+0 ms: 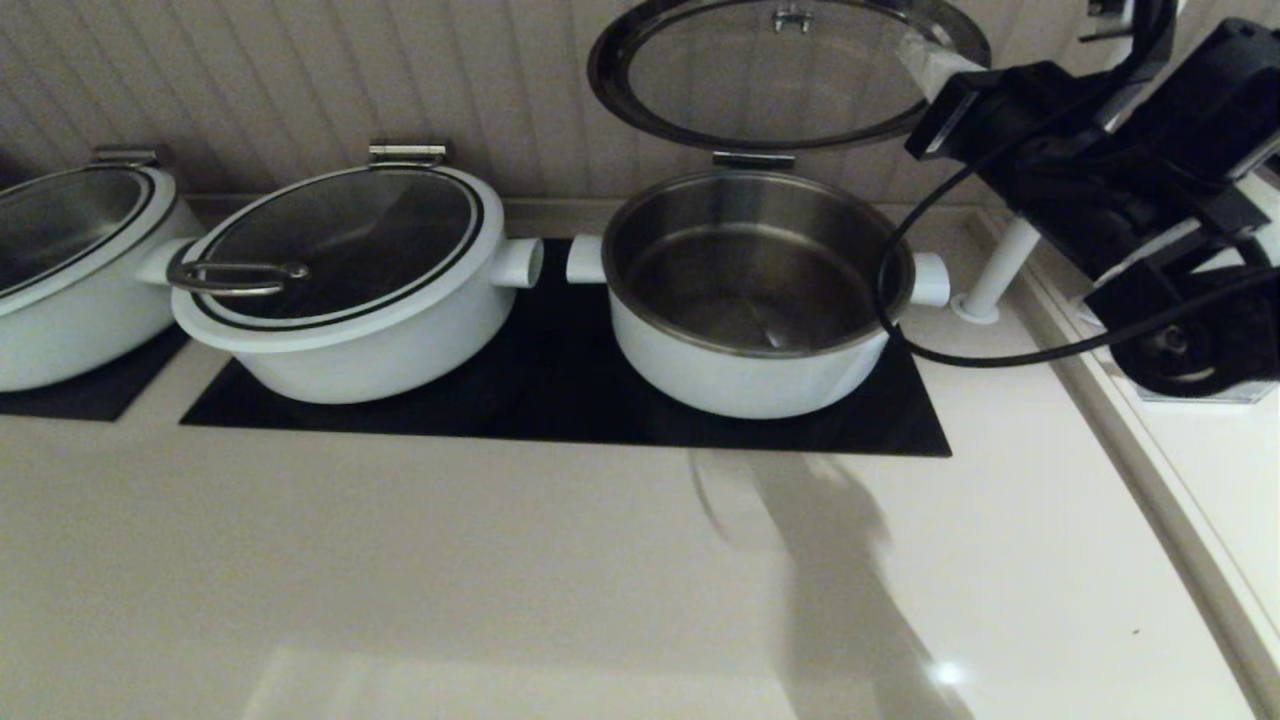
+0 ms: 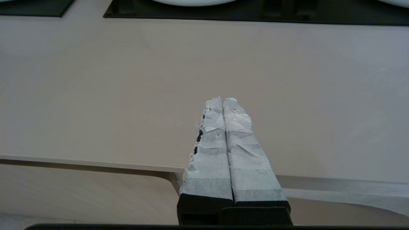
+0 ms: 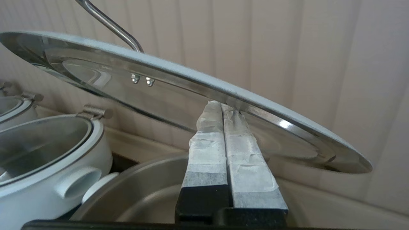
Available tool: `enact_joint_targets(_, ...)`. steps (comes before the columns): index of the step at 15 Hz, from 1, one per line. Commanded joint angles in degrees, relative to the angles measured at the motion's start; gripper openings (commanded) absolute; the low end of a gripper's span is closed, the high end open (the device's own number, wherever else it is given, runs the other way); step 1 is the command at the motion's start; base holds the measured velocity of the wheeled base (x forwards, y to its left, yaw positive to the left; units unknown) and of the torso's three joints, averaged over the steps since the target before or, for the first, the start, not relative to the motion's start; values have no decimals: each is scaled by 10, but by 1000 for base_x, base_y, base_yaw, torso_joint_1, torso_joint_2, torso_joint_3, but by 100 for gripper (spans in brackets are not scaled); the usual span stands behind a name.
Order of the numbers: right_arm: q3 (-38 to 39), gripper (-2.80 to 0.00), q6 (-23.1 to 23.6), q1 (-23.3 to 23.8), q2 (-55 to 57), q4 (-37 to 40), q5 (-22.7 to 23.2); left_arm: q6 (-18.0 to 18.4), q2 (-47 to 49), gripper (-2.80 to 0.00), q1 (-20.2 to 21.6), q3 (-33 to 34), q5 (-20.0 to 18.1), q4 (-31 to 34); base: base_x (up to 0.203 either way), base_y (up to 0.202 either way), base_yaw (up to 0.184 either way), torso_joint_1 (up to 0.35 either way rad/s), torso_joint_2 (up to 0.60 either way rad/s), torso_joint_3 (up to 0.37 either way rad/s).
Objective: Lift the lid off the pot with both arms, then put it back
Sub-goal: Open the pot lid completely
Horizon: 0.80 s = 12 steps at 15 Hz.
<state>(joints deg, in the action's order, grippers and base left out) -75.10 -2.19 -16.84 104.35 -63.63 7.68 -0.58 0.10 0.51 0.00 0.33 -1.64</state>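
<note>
The white pot (image 1: 750, 375) with its steel inner bowl stands open on the black cooktop, right of centre. Its glass lid (image 1: 760, 85) is tilted up behind it on the steel hinge plate, close to the wall. My right gripper (image 1: 918, 48) is shut, and its taped fingertips press under the lid's right rim. In the right wrist view the gripper (image 3: 221, 105) touches the lid's steel underside edge (image 3: 255, 110), above the pot's bowl (image 3: 137, 185). My left gripper (image 2: 222, 100) is shut and empty, low over the counter's front edge, outside the head view.
A like white pot (image 1: 380, 340) with a closed lid and wire loop handle (image 1: 235, 277) stands left of the open pot. Another one (image 1: 70, 290) is at the far left. My right arm's black cable (image 1: 895, 300) hangs over the open pot's right side. A white post (image 1: 1000, 270) stands by the right ledge.
</note>
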Motion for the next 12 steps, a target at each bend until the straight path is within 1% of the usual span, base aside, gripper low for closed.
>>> enact_joint_targets(1,-10,-280,0,1,4,-5,1,0,-1,-280,0,0,0,0,0,0,0,0,0,0)
enact_joint_targets(5,-27,-280,0,5,8,-6,3,0,-1,-280,0,0,0,0,0,0,0,0,0,0)
enact_joint_targets(8,-43,-280,0,5,9,-10,21,0,-1,-280,0,0,0,0,0,0,0,0,0,0)
enact_joint_targets(12,-64,-280,0,4,12,-11,34,0,-1,-280,0,0,0,0,0,0,0,0,0,0)
